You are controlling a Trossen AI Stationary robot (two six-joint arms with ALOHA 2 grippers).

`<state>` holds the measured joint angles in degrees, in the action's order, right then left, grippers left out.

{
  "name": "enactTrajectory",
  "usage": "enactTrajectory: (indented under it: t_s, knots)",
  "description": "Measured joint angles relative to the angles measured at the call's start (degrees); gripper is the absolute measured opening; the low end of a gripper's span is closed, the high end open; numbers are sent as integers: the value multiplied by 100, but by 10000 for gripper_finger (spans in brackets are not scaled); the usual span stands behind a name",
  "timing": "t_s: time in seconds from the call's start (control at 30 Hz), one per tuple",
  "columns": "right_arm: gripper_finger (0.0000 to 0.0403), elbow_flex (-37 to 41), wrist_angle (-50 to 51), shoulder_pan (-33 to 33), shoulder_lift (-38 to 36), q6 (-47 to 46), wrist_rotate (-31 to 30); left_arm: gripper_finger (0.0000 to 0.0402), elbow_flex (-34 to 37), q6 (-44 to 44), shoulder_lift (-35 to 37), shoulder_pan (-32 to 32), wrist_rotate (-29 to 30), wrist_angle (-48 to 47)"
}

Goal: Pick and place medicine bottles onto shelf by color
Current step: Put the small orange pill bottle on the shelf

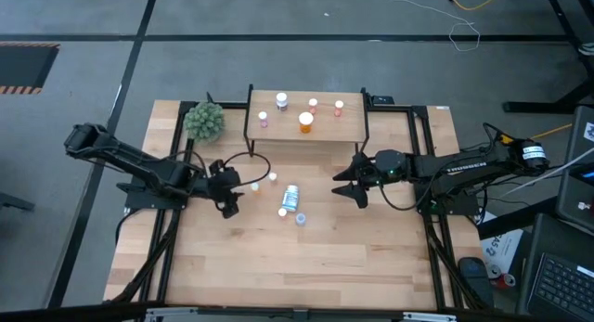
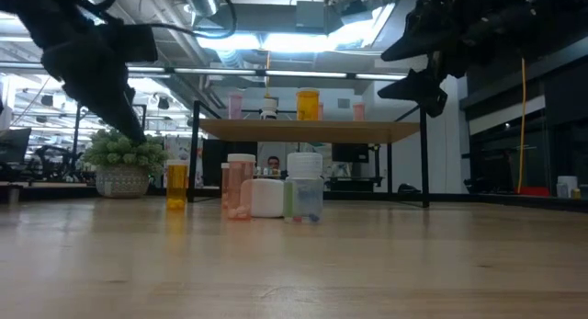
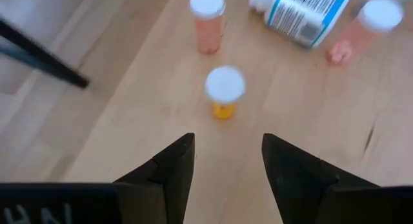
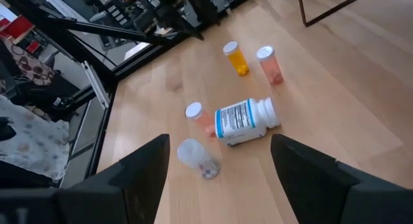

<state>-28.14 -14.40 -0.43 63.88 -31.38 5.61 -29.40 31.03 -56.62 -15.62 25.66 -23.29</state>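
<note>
The low light-wood shelf on a thin black frame [image 1: 307, 127] stood at the far side of the light-wood table [image 1: 297, 257]; all places below are rel. to that shelf. On its board: a larger orange bottle w/ white cap [image 1: 305, 122] near the middle, a white-capped bottle [image 1: 281, 101] and 3 small pinkish bottles [image 1: 313, 105] around it.

In front of the shelf, on the table: a small orange-bodied bottle w/ white cap [image 3: 224, 93] upright, a pink bottle [image 3: 207, 20] just beyond it, a big white bottle w/ blue-banded label [image 4: 246, 120] lying on its side, label print too small to read. Another pink bottle [image 4: 197, 116] and a clear bottle [image 4: 195, 158] sat beside it.

Left gripper [image 3: 222, 162] hovered in front-left of the shelf, fingers apart, empty, small orange bottle just ahead. Right gripper [image 4: 219, 166] hung off the shelf's front-right corner, fingers spread wide, holding nothing.

Green spiky plant ball [image 1: 204, 122] sat at the shelf's left end.
</note>
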Motion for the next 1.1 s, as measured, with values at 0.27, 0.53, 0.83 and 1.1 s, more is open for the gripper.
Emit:
enactTrajectory:
  t_s: [0.27, 0.53, 0.83, 1.1]
  knots:
    - [273, 0, 3, -1, 0, 40, -2, 176, 224, -269, -2, 165, -25, 861]
    - [273, 0, 4, 0, 0, 224, -2, 176, 224, -365, -630, 447, -112, 1329]
    - [273, 0, 13, 0, 0, 221, 0, 176, 222, -479, -1147, 448, -88, 1928]
    - [273, 0, 27, -1, 0, 260, -1, 176, 222, -472, -1172, 448, 6, 1901]
